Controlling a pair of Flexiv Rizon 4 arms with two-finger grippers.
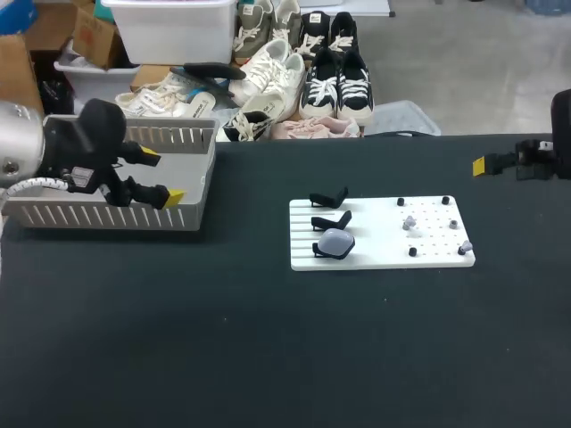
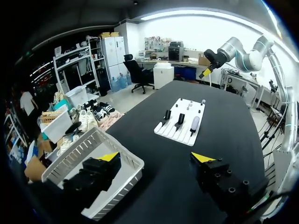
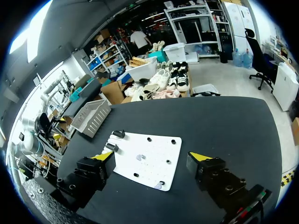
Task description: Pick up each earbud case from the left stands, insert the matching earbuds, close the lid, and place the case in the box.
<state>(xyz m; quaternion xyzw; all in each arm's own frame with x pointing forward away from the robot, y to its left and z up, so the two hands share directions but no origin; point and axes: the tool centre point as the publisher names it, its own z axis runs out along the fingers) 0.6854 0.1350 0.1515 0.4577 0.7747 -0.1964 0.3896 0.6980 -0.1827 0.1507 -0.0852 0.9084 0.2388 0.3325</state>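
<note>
Nearest, a stretch of bare black counter (image 1: pixel 268 357). Further in, a white board (image 1: pixel 379 245) carrying three black stands (image 1: pixel 329 220) along its left side. On the nearest stand, a pale earbud case (image 1: pixel 335 242). Among black pegs on the board's right half, small pale earbuds (image 1: pixel 409 223). Off to the left, a grey slatted box (image 1: pixel 116 217), with the left end effector (image 1: pixel 162 176) hanging over its right end, fingers spread, grasping nothing. Farthest back, at the right edge, the right end effector (image 3: pixel 150 156), likewise released, well apart from the board.
</note>
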